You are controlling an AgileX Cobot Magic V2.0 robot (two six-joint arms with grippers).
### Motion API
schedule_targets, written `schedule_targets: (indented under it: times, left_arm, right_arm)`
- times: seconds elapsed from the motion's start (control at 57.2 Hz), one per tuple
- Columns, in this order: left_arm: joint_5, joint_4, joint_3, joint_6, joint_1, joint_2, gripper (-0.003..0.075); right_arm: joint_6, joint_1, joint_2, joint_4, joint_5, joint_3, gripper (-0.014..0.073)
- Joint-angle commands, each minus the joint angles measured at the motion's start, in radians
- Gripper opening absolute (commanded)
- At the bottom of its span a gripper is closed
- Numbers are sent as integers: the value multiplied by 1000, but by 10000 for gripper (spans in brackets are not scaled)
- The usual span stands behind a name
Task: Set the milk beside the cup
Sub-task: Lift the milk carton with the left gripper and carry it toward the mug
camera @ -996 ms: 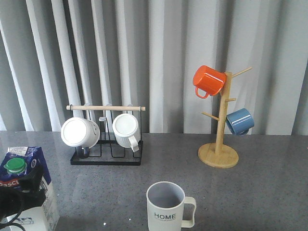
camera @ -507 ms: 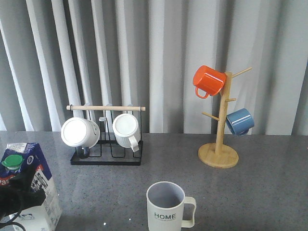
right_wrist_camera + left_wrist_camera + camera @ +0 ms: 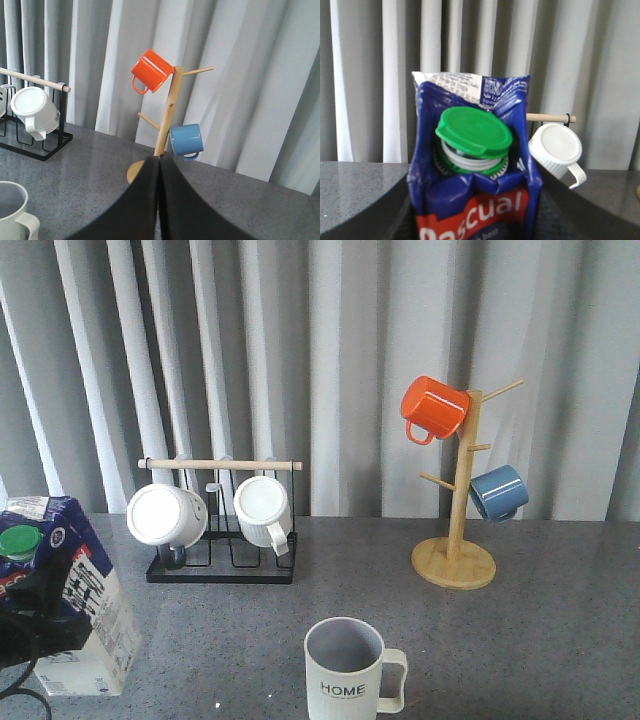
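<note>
2 things matter here: the milk (image 3: 70, 590) at the left edge of the front view, tilted with its top leaning left, and the cup (image 3: 348, 670) at bottom center, upright, handle to the right, "HOME" facing the camera. They're well apart, the cup on the grey table (image 3: 540, 640), the milk held up off it.

The left gripper (image 3: 25, 625) is a dark shape wrapped around the carton's lower left; in its wrist view the carton fills the middle, green cap (image 3: 474, 131) up front, dark fingers (image 3: 380, 210) on both sides clamping it.

The right gripper (image 3: 159, 200) has its fingers pressed together, nothing between them.

Behind: a black rack (image 3: 222, 540) with 2 white mugs (image 3: 165, 514), and a wooden tree (image 3: 455, 540) holding an orange mug (image 3: 433, 407) and a blue mug (image 3: 498, 492).
</note>
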Motion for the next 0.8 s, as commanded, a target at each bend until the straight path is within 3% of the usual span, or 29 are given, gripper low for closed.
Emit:
schedule_targets:
  times: [0.0,0.367,0.787]
  left_arm:
    - [-55,-5,-28,8,-36,-25,83]
    - [-34,-74,-75,7,-182,-2,83]
    - [60,-75,-75,1,-201,-3,83]
  right_arm:
    - [4,-4,5,5,-49,-28,-6]
    - [4,-4,5,5,-49,-28,-6]
    - [4,-4,5,5,-47,-28,-6]
